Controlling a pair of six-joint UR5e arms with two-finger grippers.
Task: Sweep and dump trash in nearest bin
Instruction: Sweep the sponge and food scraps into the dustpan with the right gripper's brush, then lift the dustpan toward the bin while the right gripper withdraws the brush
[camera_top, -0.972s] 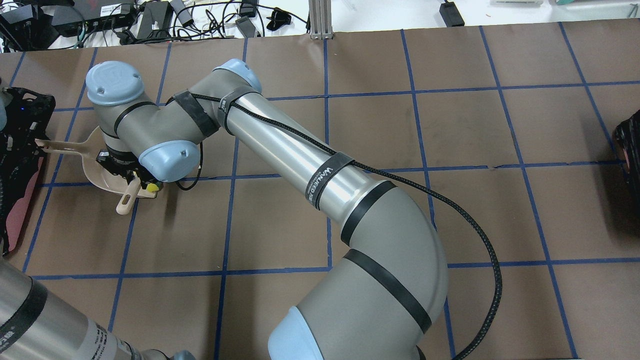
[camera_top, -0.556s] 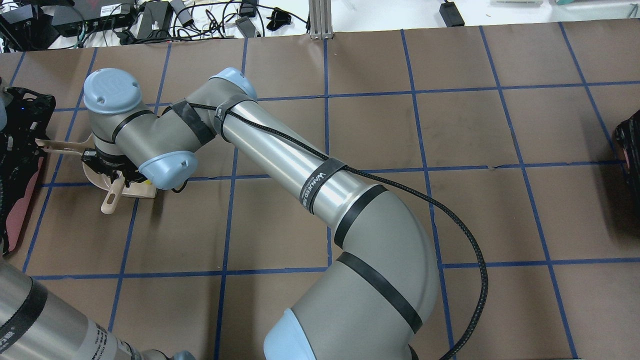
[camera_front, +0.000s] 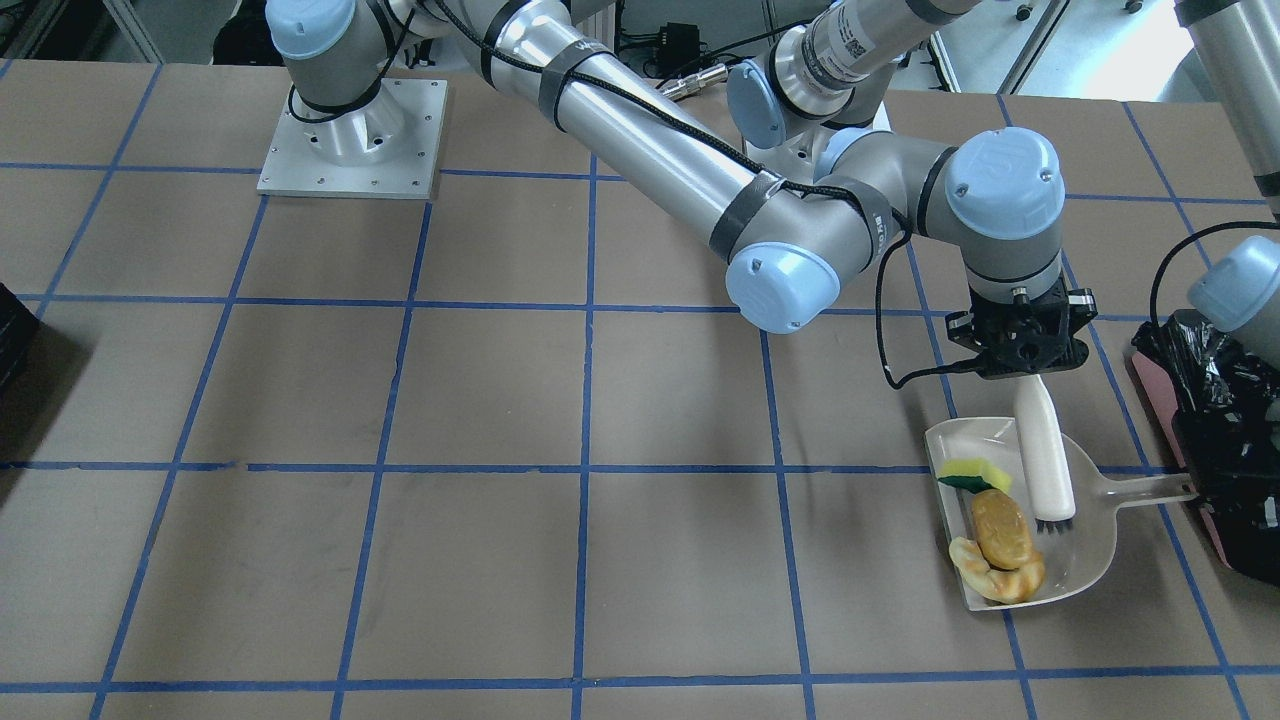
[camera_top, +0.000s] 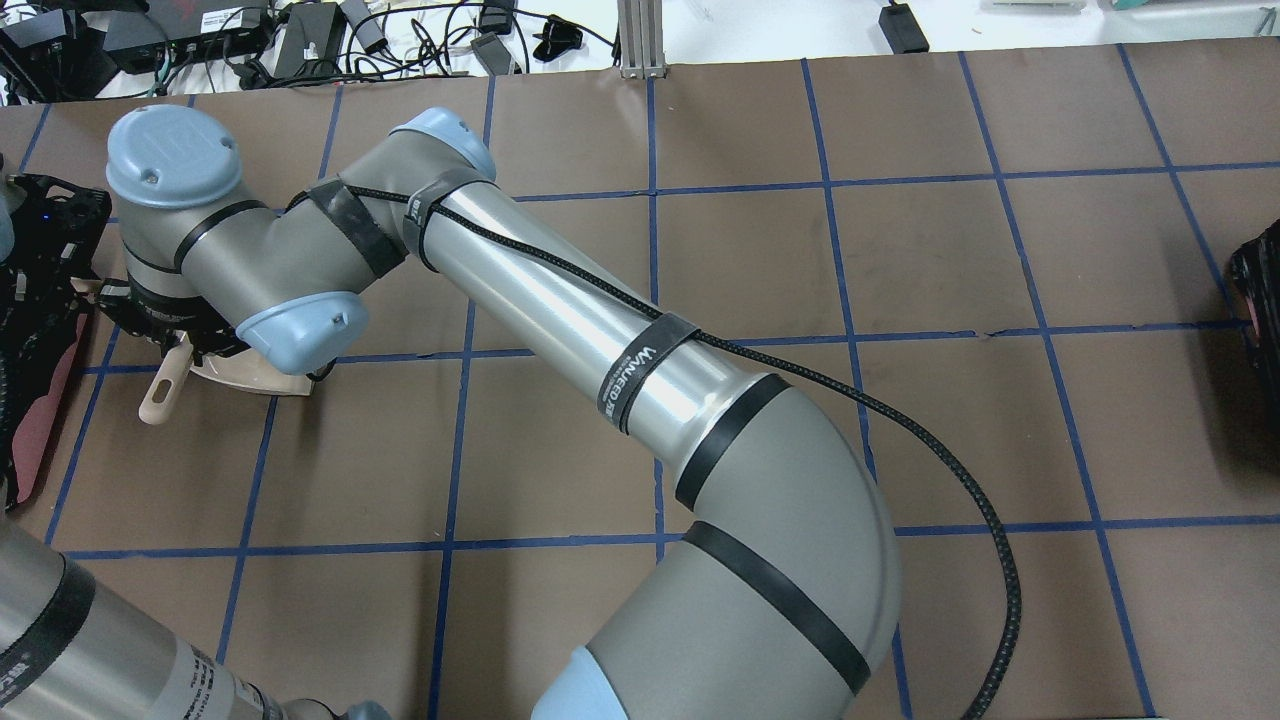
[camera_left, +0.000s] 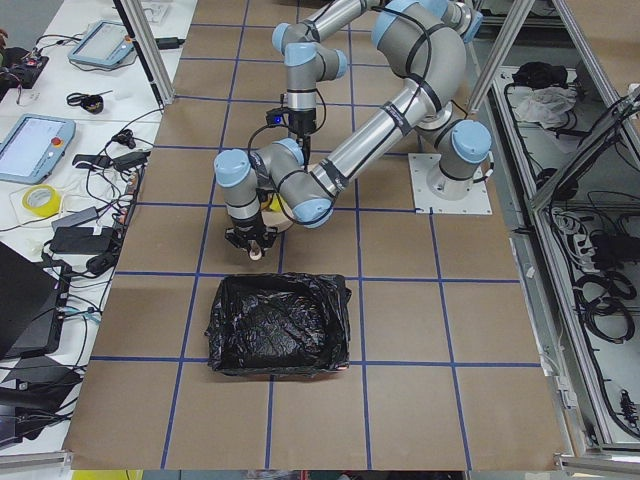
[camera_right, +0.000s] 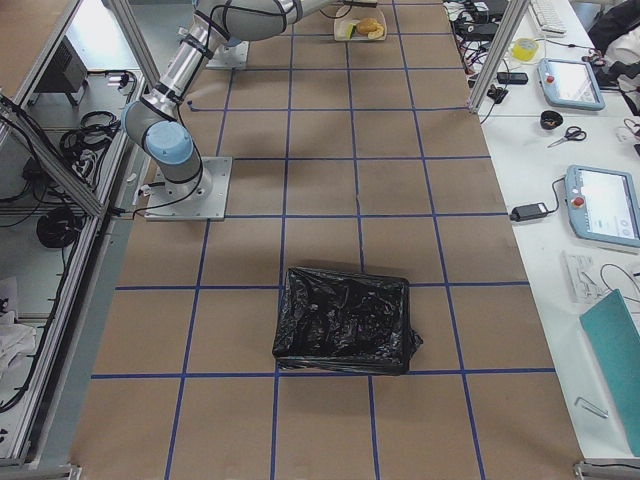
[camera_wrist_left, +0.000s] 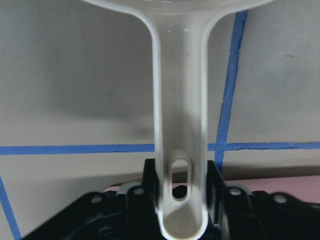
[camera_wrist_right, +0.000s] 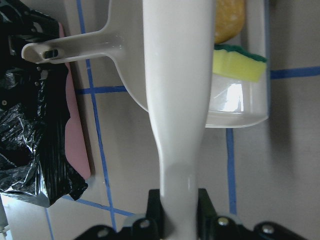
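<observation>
The right gripper (camera_front: 1021, 352) has its jaws pinching a white brush (camera_front: 1044, 455), bristles down above a white dustpan (camera_front: 1085, 560). The left gripper (camera_wrist_left: 181, 185) has its jaws pinching the pan's handle. The sponge wedge (camera_front: 975, 470), bread roll (camera_front: 1000, 528) and croissant (camera_front: 990, 580) lie in the pan, near the black-lined bin (camera_front: 1215, 420) at the bench's (camera_front: 500, 400) left end.

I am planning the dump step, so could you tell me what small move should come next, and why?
Probably the right gripper should lift the brush clear of the dustpan. The sponge, roll and croissant already lie in the pan, the left gripper holds its handle beside the bin, and the brush is still held over the pan.
</observation>
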